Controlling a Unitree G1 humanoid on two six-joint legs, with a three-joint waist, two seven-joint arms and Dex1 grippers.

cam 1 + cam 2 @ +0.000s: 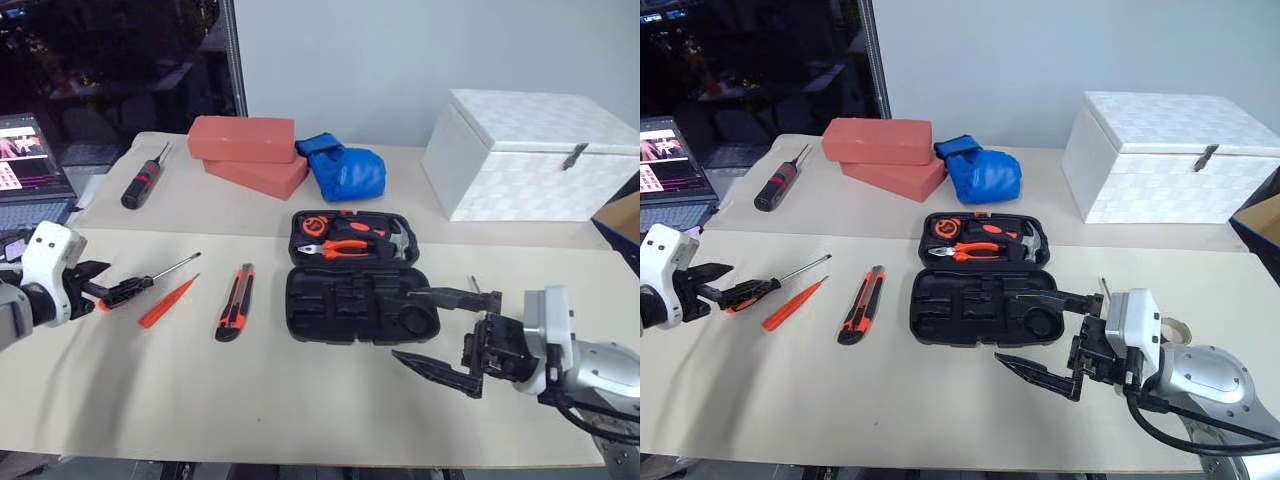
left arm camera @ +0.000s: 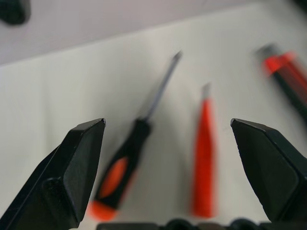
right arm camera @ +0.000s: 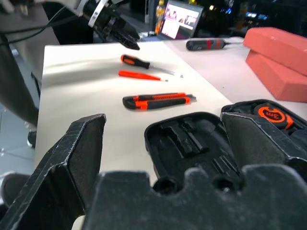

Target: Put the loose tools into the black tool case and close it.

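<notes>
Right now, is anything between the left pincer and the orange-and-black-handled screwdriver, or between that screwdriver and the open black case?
Nothing lies between the open left pincer and the orange-and-black-handled screwdriver. Toward the open black moulded-plastic tool case, the thin orange stick tool and the orange-and-black utility knife lie flat on the table between them.

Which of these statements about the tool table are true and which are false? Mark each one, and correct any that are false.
1. The black tool case lies open on the table. True.
2. The left end effector is shut on the screwdriver. False: its fingers are open, hovering at the handle end of the screwdriver.
3. The utility knife lies between the orange stick tool and the case. True.
4. The pliers lie loose on the table. False: they sit in the case's far half.
5. The right end effector holds a tool. False: it is open and empty, near the case.
</notes>
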